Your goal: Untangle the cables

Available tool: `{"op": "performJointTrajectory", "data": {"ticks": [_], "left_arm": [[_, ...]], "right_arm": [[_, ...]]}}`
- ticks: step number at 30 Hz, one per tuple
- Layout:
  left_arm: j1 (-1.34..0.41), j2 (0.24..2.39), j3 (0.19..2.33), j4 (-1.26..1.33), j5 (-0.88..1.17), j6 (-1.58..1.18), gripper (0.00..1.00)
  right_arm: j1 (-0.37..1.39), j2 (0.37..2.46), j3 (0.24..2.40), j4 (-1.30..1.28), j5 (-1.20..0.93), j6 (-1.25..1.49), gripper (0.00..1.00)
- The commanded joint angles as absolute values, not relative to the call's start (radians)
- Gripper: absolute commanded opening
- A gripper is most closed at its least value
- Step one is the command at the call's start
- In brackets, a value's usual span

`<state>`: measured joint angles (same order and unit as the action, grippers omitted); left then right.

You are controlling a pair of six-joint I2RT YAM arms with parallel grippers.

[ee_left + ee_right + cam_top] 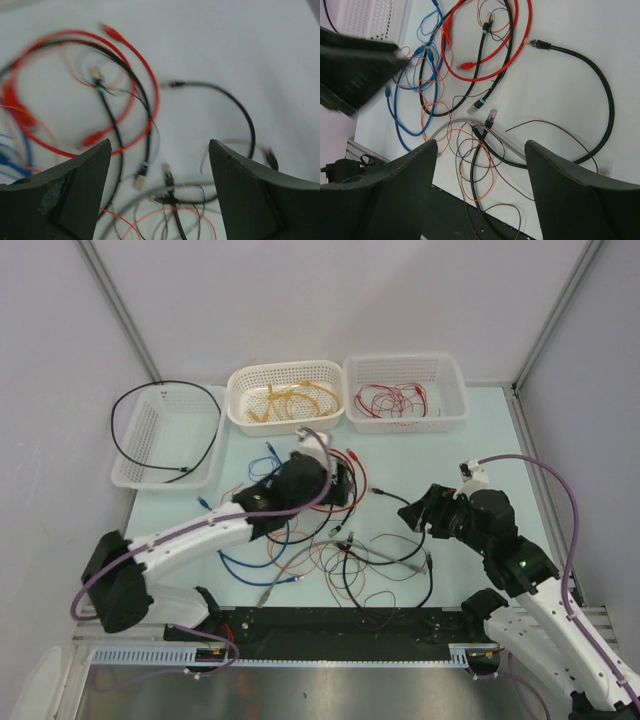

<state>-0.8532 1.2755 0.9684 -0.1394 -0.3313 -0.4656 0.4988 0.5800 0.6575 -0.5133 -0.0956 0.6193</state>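
A loose tangle of cables (335, 550) lies on the pale table: red loops (150, 90), blue ones (395, 107), thin orange wire (492, 170), a grey lead (445, 127) and a thick black cable (607, 105) with plug ends. My left gripper (340, 490) hovers over the tangle's far side. In its wrist view the left gripper (160, 150) is open, with black and grey plugs lying on the table beneath the gap. My right gripper (410, 512) hangs right of the tangle. Its own view shows the right gripper (481, 150) open and empty above thin wire loops.
Three white baskets stand along the back: the left basket (140, 455) holds a black cable, the middle basket (285, 375) yellow cables, the right basket (450, 375) red ones. A black strip (330, 625) runs along the near edge. The left arm's head (355, 70) shows blurred in the right wrist view.
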Motion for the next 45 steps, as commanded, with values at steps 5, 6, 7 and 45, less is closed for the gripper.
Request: {"op": "performJointTrajectory", "data": {"ticks": [5, 6, 7, 45], "left_arm": [[-1.124, 1.599, 1.089, -0.140, -0.008, -0.368, 0.81], [-1.135, 1.620, 1.098, -0.140, 0.014, -0.365, 0.81], [-1.155, 1.640, 1.106, -0.138, 0.027, -0.365, 0.81], [-1.190, 1.733, 1.083, -0.273, -0.299, -0.557, 0.79]], "right_arm": [[0.492, 0.517, 0.673, -0.569, -0.020, 0.609, 0.76], [0.492, 0.512, 0.678, -0.574, -0.015, 0.607, 0.76], [0.492, 0.508, 0.678, -0.583, -0.011, 0.609, 0.76], [0.491, 0.492, 0.693, -0.641, 0.023, 0.600, 0.76]]}}
